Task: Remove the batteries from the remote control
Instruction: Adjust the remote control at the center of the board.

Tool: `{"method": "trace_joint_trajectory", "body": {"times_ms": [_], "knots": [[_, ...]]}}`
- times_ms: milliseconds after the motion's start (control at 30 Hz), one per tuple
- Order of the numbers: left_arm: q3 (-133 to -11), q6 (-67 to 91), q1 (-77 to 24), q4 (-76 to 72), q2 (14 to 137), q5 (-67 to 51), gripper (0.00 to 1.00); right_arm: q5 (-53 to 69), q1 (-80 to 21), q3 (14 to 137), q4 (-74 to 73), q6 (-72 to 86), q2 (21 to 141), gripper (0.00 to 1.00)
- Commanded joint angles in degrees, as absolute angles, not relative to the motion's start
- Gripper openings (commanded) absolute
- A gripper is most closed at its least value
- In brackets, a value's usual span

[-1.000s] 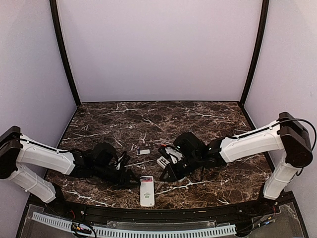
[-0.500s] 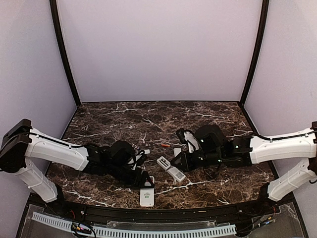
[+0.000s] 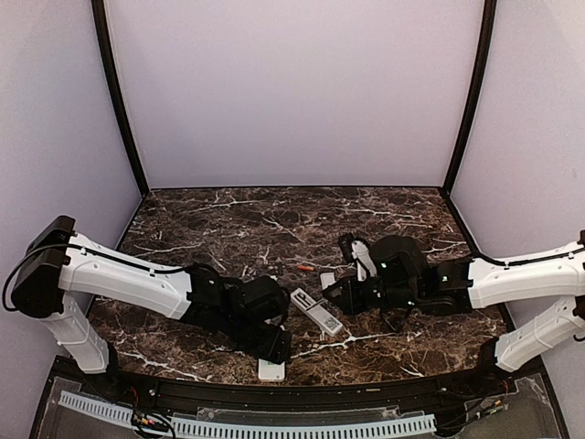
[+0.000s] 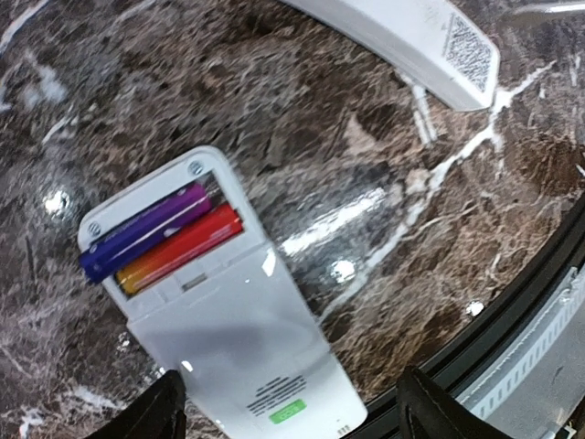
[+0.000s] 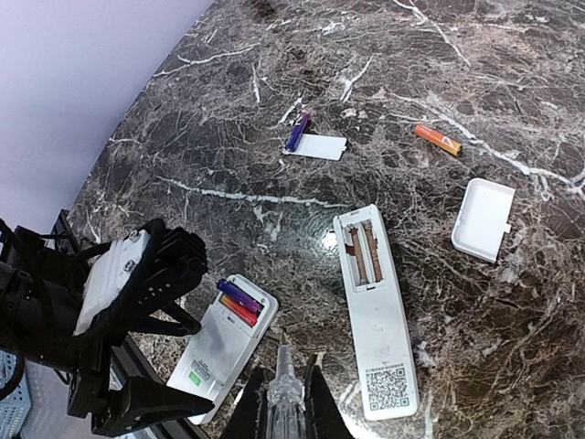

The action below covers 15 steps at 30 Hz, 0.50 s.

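Note:
A white remote (image 4: 233, 338) lies back-up near the table's front edge, its compartment open with a purple battery (image 4: 146, 230) and a red battery (image 4: 183, 249) inside. My left gripper (image 4: 292, 428) is open and hovers over its lower end, one finger on each side. In the top view my left gripper (image 3: 277, 346) hides most of that remote (image 3: 271, 369). A second white remote (image 5: 377, 320) lies with its compartment empty. My right gripper (image 5: 285, 402) is shut on a clear pointed tool (image 5: 283, 389), held above the table near the right side of the empty remote. A loose orange battery (image 5: 437, 139) and a purple battery (image 5: 298, 130) lie farther back.
A white cover plate (image 5: 483, 218) lies right of the empty remote, and another cover plate (image 5: 316, 146) lies beside the loose purple battery. The black table rim (image 4: 512, 320) runs close to the near remote. Walls enclose the dark marble table (image 3: 228, 219).
My left arm has swung right and forward until its gripper stands over the near remote. My right arm has drawn back to the right, off the middle remote.

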State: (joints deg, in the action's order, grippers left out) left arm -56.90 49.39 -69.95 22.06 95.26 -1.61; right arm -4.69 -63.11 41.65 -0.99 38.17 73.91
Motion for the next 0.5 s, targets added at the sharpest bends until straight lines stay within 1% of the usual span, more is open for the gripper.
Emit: {"method": "trace_joint_trajectory", "body": {"times_ms": [0, 67, 200, 467], "knots": [[-57.6, 54.2, -70.9, 32.8, 95.9, 5.4, 0.79, -6.4, -63.5, 39.7, 3.1, 37.6, 71.9, 0.0], [-58.2, 55.6, -71.4, 34.3, 96.1, 6.6, 0.8, -6.5, -63.5, 39.1, 3.5, 37.7, 71.7, 0.0], [-58.9, 55.9, -71.8, 33.3, 97.2, 5.3, 0.87, -6.5, -63.5, 38.0, 4.9, 37.6, 71.5, 0.0], [-60.9, 52.6, -71.7, 30.8, 99.9, 1.7, 0.91, -6.4, -63.5, 37.4, 7.0, 37.2, 71.9, 0.0]]}}
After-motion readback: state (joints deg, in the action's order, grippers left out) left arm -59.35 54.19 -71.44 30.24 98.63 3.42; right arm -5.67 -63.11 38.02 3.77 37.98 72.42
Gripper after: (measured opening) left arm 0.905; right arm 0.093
